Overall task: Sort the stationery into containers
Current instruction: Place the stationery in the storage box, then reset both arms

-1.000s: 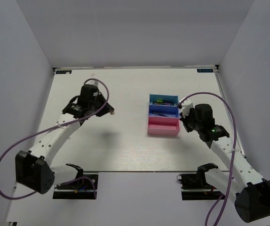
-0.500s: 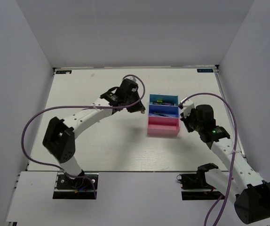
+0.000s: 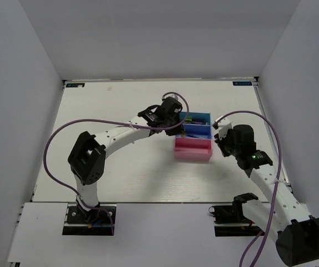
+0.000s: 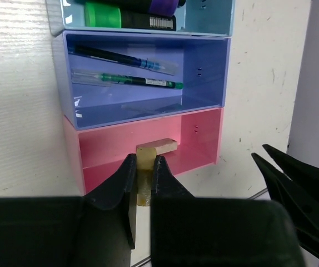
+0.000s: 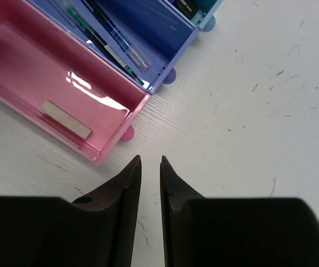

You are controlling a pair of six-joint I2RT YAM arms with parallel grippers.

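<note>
Three small rectangular plastic open trays stand joined in a row on the white counter (image 3: 120, 167), a little toward 3 o'clock from its middle. The cyan tray (image 3: 204, 114) is at the 12 o'clock end, the blue tray (image 3: 197, 135) is in the middle, and the pink tray (image 3: 193, 154) is at the 6 o'clock end.

The left arm reaches across from 9 o'clock. The left claw (image 4: 144, 160) is clamped on a small tan eraser block (image 4: 146, 173), held above the pink tray.

A flat whitish eraser block (image 5: 66, 119) lies on the pink tray's floor. A slim blue pen (image 4: 120, 57) and a slim green pen (image 4: 131, 81) lie in the blue tray. In the cyan tray a short green-and-black highlighter (image 4: 115, 16) and a purple-and-black marker (image 4: 162, 5) lie side by side.

The right claw (image 5: 148, 164) hangs over bare counter just at 3 o'clock of the pink tray. Its jaws are only a narrow slit apart, with nothing between them.
</note>
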